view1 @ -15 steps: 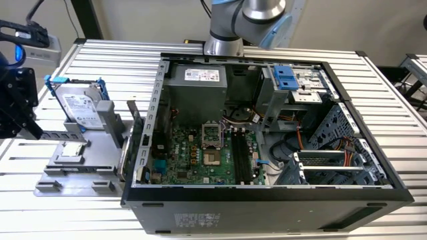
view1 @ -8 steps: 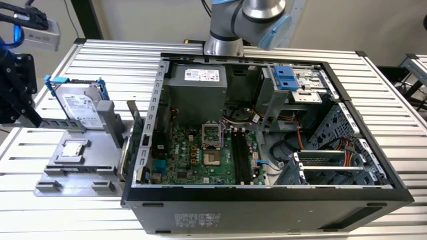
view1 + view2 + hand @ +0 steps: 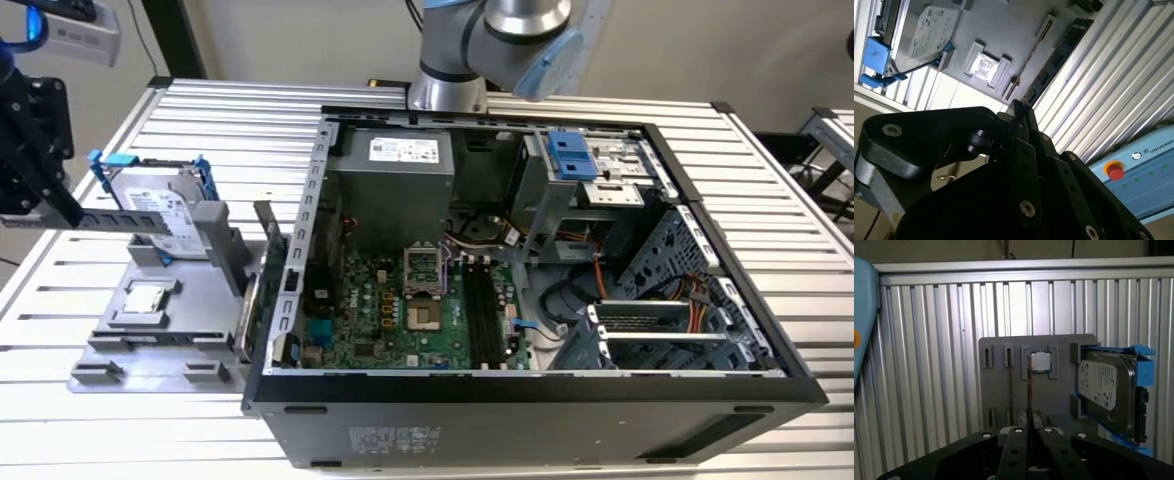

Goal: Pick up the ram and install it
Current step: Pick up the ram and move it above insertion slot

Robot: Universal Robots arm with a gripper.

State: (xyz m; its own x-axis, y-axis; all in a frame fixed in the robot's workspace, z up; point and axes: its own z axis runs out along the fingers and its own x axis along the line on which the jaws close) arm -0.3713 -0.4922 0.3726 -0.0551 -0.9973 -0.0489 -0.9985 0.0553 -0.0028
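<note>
Jaws clamped near the middle of the ram [image 3: 134,218]. Stick is held level above grey tray [image 3: 147,340], crossing in front of hard drive [image 3: 160,190]. Jaws partly cut off at exterior view's left edge. In first wrist view ram is edge-on, a thin line w/ chips hidden.

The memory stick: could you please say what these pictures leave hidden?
Faces of the memory stick: edge-on in the first wrist view.
Its gripped middle: under the gripper, both wrist views.
Gripper: cut by the exterior view's left edge.
Slot latches: too small, exterior view.
</note>
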